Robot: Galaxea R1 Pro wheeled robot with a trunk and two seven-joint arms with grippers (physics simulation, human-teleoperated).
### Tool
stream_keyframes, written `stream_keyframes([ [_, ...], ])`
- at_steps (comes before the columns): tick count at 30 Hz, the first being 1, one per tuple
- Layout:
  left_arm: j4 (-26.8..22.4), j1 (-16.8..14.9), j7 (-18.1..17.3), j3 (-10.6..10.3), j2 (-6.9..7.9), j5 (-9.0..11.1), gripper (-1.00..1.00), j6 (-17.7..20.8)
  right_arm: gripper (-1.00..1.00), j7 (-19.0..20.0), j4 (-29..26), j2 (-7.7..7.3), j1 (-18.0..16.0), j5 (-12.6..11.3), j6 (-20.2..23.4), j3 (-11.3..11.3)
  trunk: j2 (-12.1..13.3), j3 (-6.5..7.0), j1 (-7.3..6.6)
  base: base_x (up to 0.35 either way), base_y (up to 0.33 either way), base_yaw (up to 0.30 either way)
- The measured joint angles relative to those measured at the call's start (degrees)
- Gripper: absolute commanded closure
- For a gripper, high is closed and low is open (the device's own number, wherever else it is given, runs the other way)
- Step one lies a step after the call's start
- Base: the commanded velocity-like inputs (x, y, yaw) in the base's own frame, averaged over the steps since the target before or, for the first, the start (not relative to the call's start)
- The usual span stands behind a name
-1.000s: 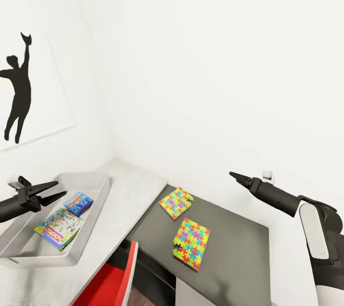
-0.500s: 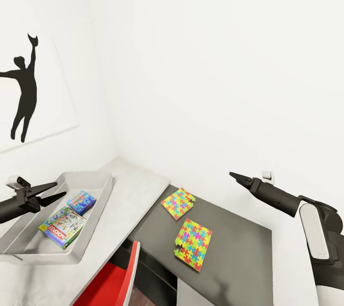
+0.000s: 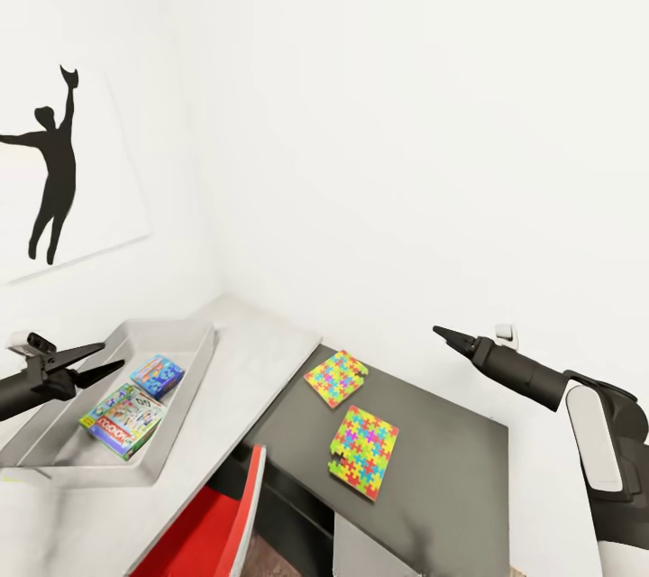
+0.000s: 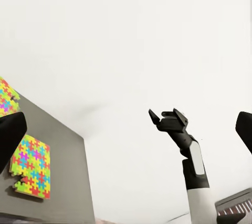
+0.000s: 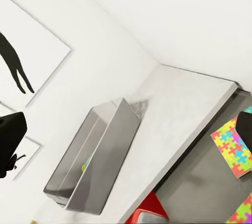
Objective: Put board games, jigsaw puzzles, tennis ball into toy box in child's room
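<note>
Head cam: high up, looks fwd & down into a room corner, over the L-shaped table (image 3: pixel 261 361), mid distance. Left wrist cam: above the table's white part, by the toy box, faces across toward the right arm (image 4: pixel 186 145) & the white wall. Right wrist cam: up high, faces back to the corner w/ the toy box (image 5: pixel 100 155). Head & right wrist views share toy box (image 3: pixel 185 352) & wall picture (image 3: pixel 54 162); all three share the puzzles (image 3: pixel 363 439).

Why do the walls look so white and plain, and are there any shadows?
Head view: even bright light washes out the walls; the jigsaw puzzles cast hardly any shadow on the table. Left wrist view: a soft grey smudge on the wall. Right wrist view: the toy box is sharp, the fingers dark blurs.
</note>
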Motion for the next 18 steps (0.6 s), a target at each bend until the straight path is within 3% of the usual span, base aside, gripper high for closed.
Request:
stream_keyframes([
  [8, -0.03, 0.11, -0.11, 0.01, 0.31, 0.03, -1.00, -0.42, -1.00, 0.53, -0.82, -0.11, 0.42, -0.10, 0.12, -0.02, -0.01, 0.04, -0.01, -0.162, 0.000, 0.026],
  [18, -2.62, 2.33, -1.23, -0.08, 2.97, 0.06, -1.00, -2.66, -1.00, 9.04, -3.56, -0.58, 4.29, 0.02, -0.30, -0.35, -0.01, 0.55, -0.02, -0.040, 0.000, 0.185],
])
